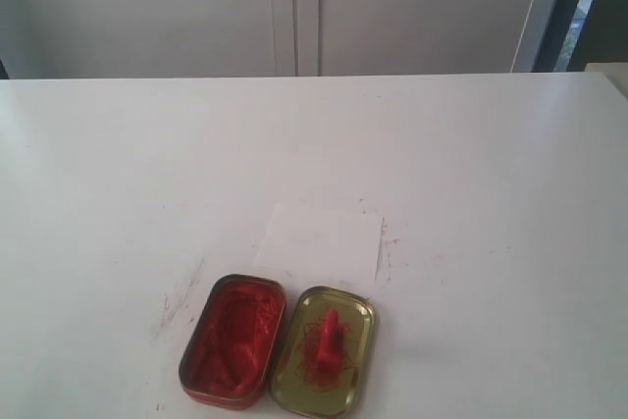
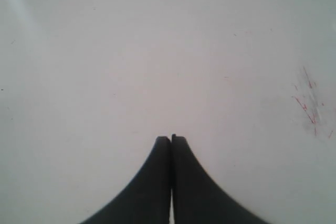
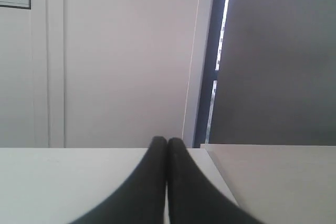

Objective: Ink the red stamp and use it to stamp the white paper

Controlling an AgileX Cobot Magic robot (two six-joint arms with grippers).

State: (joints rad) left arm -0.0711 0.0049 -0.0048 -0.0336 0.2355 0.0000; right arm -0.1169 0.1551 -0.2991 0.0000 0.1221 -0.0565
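Note:
The red stamp (image 1: 327, 339) rests inside the gold tin lid (image 1: 355, 316) near the table's front edge. Beside it on the left is the rounded rectangular tin of red ink (image 1: 234, 339). Just behind both lies the white paper (image 1: 319, 245), with red specks off its right side. Neither arm shows in the exterior view. My left gripper (image 2: 171, 139) is shut with nothing in it, above bare tabletop. My right gripper (image 3: 167, 141) is also shut and empty, pointing toward the wall past the table's edge.
Red and grey smears (image 1: 180, 296) mark the white table (image 1: 471, 174) left of the ink tin; the same kind of marks (image 2: 310, 106) show in the left wrist view. A second table surface (image 3: 278, 177) adjoins on the right. Wall panels stand behind.

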